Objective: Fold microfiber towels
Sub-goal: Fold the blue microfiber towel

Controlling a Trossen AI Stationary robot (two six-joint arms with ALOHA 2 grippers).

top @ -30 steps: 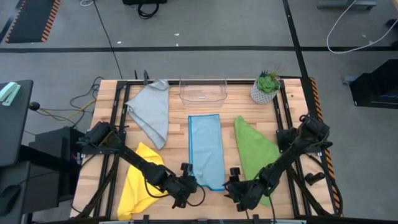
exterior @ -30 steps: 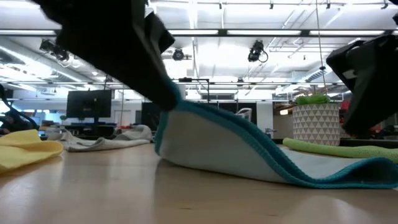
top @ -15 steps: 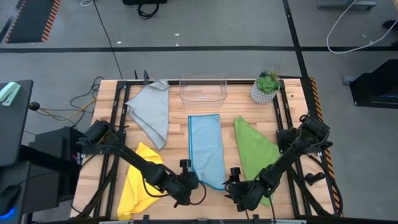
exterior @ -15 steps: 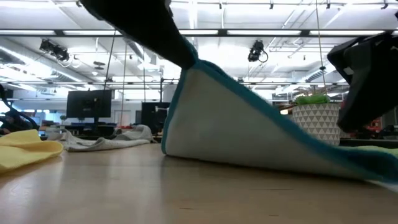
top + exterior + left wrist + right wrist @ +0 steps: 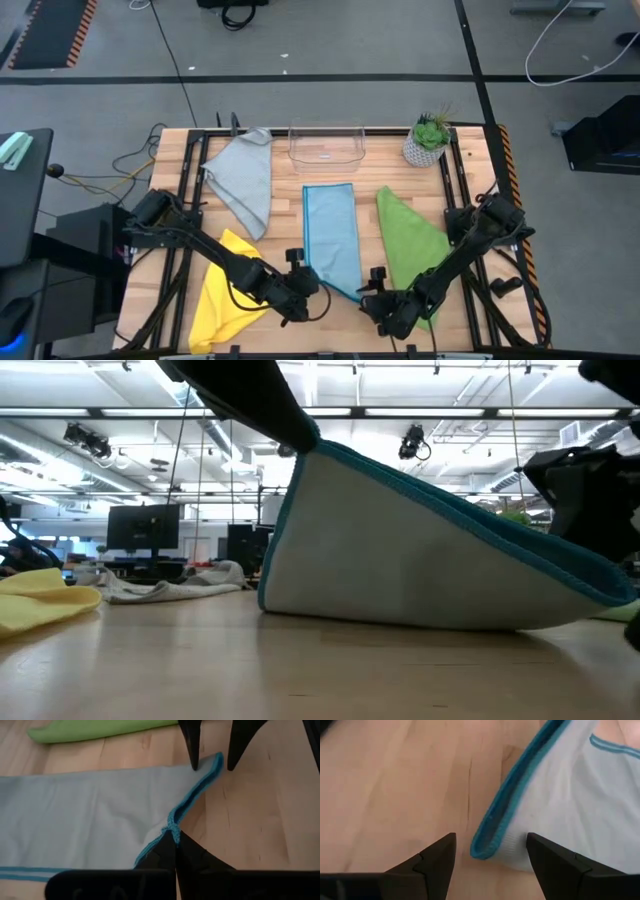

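The light blue towel (image 5: 332,235) lies as a long strip in the middle of the table, and its near end rises off the wood (image 5: 400,550). My left gripper (image 5: 303,284) is shut on its near left corner. My right gripper (image 5: 376,300) is open at the near right corner (image 5: 487,847). Its two fingers (image 5: 437,860) stand on either side of that corner without touching it. The grey towel (image 5: 245,180), the green towel (image 5: 410,240) and the yellow towel (image 5: 225,285) lie loose on the table. My left gripper pinches the blue towel's teal-hemmed edge (image 5: 172,824) at its near left corner between its two shut fingers. Whether it holds one layer or several, I cannot tell. The corner is lifted (image 5: 305,445). The cloth slopes from it down to the table on the right, drawn fairly straight.
A clear plastic bin (image 5: 326,145) and a potted plant (image 5: 428,142) stand at the table's far edge. The yellow towel lies under my left arm, and the green towel lies under my right arm. Bare wood shows at the near edge (image 5: 340,325).
My left gripper has gone up with the blue towel's near left corner. The towel's near end has risen from a low fold into a tall slope, and its near right corner has come off the table. The far part has stayed flat.
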